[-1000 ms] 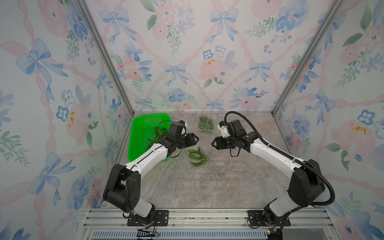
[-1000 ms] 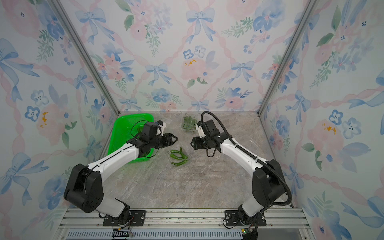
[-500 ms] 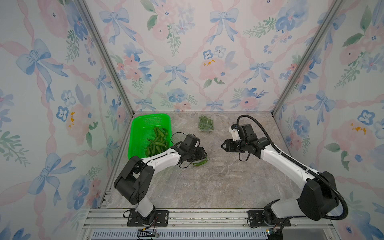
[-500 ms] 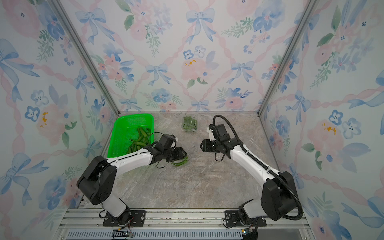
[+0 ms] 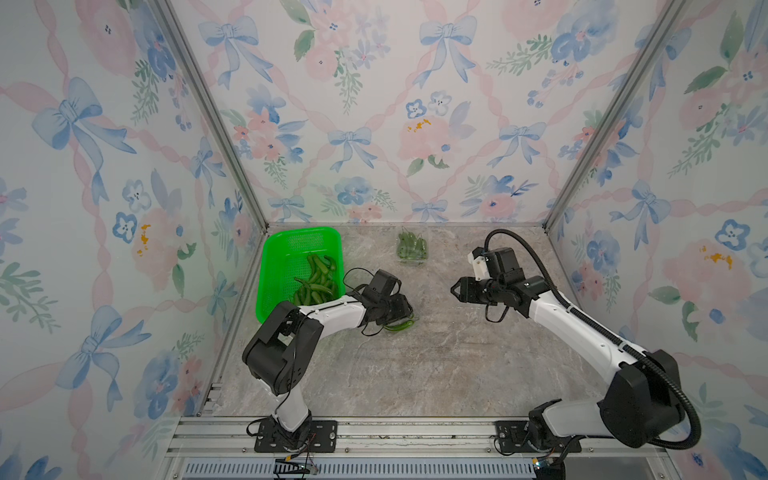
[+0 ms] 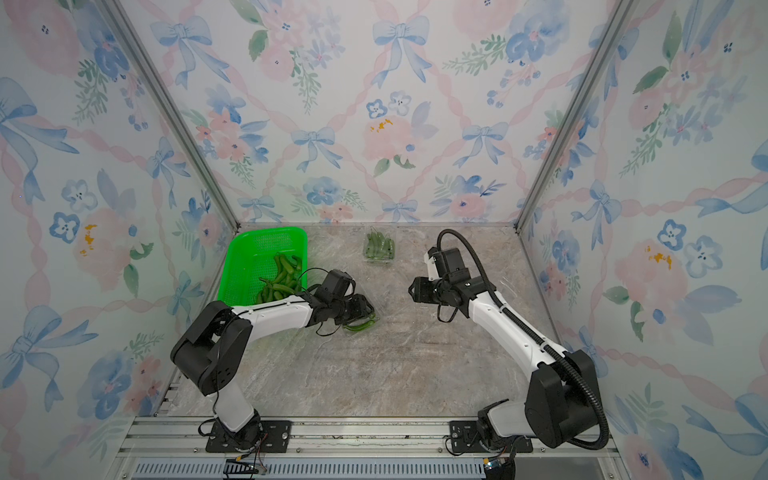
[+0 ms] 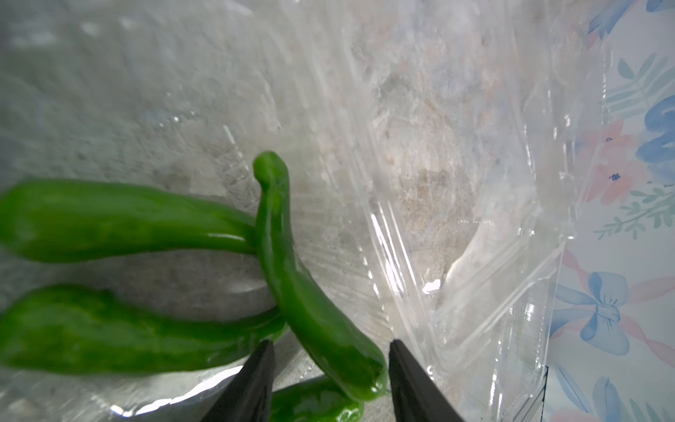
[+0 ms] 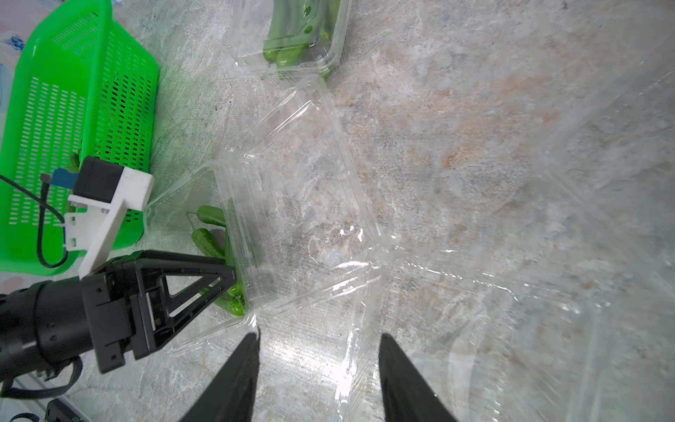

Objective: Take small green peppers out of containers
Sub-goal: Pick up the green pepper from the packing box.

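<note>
Left end effector (image 7: 330, 341), spread astride a pepper (image 7: 292, 277) in the box (image 8: 182, 197) beside the basket (image 8: 120, 109), should centre before pinching. Right end effector (image 8: 318, 334) is spread and empty.

Peppers (image 7: 314, 321) dk green; basket (image 5: 299, 232) bright green w/ slots; containers (image 8: 292, 204) clear; walls (image 5: 374, 104) pink/blue floral.

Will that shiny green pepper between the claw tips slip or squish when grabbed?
Probably slippery: the pepper has glossy skin with bright highlights, so the left claw may slide along it. It likely stays firm, since it holds its curve lying in the clear container. Being rounded and tapered, it could roll sideways when pinched.
</note>
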You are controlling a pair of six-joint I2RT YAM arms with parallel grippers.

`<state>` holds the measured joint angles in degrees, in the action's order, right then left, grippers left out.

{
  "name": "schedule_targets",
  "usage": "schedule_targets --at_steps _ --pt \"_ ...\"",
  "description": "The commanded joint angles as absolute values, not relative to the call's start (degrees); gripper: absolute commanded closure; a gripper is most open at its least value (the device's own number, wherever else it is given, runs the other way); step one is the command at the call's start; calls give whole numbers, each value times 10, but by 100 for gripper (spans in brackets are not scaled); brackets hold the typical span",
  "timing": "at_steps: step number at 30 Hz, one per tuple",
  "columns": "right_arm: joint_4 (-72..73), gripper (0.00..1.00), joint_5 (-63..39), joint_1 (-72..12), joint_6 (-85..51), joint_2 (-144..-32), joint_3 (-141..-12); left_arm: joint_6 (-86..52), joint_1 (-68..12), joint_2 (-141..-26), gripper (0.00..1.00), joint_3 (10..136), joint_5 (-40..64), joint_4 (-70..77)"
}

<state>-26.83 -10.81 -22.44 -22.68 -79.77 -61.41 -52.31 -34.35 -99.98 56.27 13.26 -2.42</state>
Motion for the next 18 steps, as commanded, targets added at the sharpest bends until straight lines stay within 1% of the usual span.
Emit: schedule_targets --at_steps 1,6,10,14,15,18 --pt "-264 47 -120 -216 -221 -800 -604 -540 -330 -1013 48 558 133 4" --pt "-265 47 -123 -213 -221 -808 -610 -541 -329 -1045 54 571 145 11" --pt "-262 47 -124 -214 -221 -812 -609 -538 -331 -1053 55 575 147 14" --pt "-260 47 -125 -213 -223 -816 -610 -536 -330 -1050 64 573 148 14" --pt "-259 47 -126 -213 -224 -818 -610 -535 -330 -1047 68 573 149 14" --pt "-255 47 -131 -214 -228 -823 -611 -532 -330 -1031 71 567 145 14"
